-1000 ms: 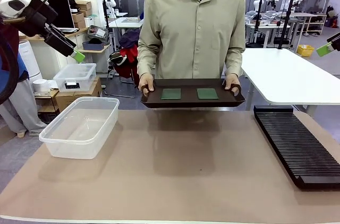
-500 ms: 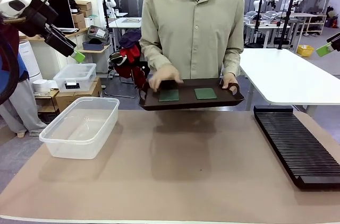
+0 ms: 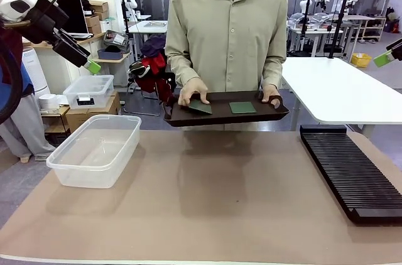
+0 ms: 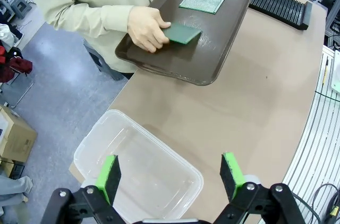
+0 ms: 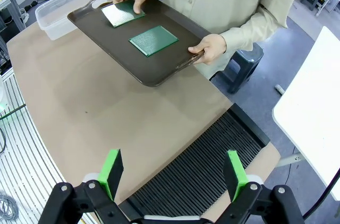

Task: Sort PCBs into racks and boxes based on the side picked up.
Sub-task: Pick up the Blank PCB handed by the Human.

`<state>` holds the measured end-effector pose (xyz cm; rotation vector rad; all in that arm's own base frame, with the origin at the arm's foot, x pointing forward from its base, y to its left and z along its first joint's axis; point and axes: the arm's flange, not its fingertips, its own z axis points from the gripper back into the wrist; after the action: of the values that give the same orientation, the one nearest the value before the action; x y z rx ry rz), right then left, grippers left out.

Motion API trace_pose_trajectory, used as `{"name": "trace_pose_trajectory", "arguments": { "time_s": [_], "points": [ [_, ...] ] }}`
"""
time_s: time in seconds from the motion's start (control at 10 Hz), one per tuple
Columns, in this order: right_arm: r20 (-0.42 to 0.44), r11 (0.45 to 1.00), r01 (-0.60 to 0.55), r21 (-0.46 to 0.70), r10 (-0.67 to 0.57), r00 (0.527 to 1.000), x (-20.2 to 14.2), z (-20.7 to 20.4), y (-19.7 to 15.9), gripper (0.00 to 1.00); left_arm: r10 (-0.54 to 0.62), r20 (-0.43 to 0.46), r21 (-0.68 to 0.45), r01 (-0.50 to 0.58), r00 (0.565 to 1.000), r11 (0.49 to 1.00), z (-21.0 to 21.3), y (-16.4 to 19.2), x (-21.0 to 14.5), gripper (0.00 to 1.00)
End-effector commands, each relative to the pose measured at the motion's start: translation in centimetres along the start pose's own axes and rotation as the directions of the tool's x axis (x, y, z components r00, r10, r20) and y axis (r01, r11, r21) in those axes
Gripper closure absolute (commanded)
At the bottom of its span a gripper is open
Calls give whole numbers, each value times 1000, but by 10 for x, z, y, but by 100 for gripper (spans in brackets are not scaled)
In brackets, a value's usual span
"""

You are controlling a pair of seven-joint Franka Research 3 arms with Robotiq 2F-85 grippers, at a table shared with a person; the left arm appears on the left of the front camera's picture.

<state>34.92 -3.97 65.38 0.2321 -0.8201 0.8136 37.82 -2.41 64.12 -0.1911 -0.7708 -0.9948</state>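
Left pincer (image 4: 170, 175): wide apart, empty.
Right pincer (image 5: 173, 172): wide apart, empty.
Flat PCB (image 3: 242, 107): lies on the person's tray (image 3: 226, 119).
Tipped PCB (image 3: 202, 108): same tray, one edge up.
Hidden: a hand (image 3: 192, 91) covers part of the tipped PCB.

Tray (image 3: 220, 119) glossy brown plastic; tub (image 3: 81, 176) clear smooth plastic; tabletop (image 3: 220, 205) matt.

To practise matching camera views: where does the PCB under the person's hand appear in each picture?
Front view: PCB upper middle, on the left half of the tray.
Left wrist view: PCB top centre, beside the hand.
Right wrist view: PCB upper left, under the hand.
Shared landmark: the brown tray.
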Motion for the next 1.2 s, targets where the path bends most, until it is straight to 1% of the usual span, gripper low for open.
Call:
{"name": "trace_pose_trajectory", "arguments": {
  "time_s": [0.0,1.1],
  "points": [
    [3,1000,-1,10,1,1000,1,-1,1,0,1,6,-9,-1,1000,1000,1,0,-1,0],
    [3,1000,-1,10,1,1000,1,-1,1,0,1,6,-9,-1,1000,1000,1,0,-1,0]
  ]
}}
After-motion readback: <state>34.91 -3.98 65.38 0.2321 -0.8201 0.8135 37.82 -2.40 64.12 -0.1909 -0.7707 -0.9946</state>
